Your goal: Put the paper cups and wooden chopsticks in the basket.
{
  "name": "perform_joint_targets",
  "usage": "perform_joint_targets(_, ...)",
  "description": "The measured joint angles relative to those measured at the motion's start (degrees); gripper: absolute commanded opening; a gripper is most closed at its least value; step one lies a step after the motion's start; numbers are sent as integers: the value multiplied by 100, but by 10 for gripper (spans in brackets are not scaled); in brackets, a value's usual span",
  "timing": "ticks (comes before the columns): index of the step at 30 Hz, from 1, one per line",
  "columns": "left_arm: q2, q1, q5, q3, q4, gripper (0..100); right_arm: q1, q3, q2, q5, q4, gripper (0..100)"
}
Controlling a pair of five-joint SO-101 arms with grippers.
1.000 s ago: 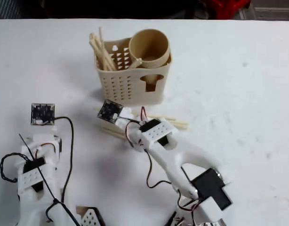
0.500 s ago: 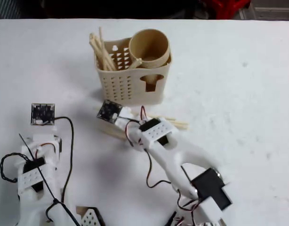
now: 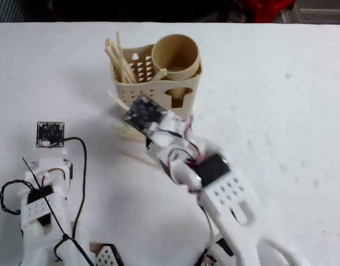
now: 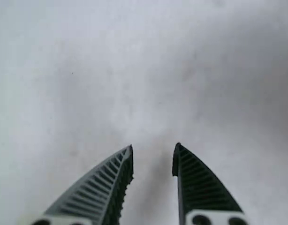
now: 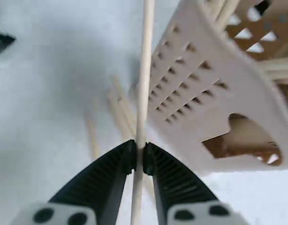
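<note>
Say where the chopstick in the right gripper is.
Right wrist view: the chopstick is pinched in the right gripper, close beside the basket, above loose chopsticks.

In basket: paper cup, upright chopsticks; loose chopsticks on table near its front.

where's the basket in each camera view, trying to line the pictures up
High view: the basket stands at the far middle of the table, a paper cup inside.
Left wrist view: the left gripper hangs open over white table.
Right wrist view: the basket's perforated wall is close beyond the right gripper, beside the held chopstick.
Shared landmark: the handle cutout in that wall.
</note>
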Motion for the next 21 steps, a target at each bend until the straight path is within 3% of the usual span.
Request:
perform_joint_targets(4,0,0,0,0,0,154,0,-114,-1046,-273,-396,15)
perform_joint_targets(9,0,0,0,0,0,154,0,-448,-1354,-519,-1635,17)
perform_joint_targets(16,0,0,0,0,0,154,0,-1055,-185,-633,-3604,17)
perform_joint_targets(21,0,0,0,0,0,154,0,-2048,1240,-633,-3938,17)
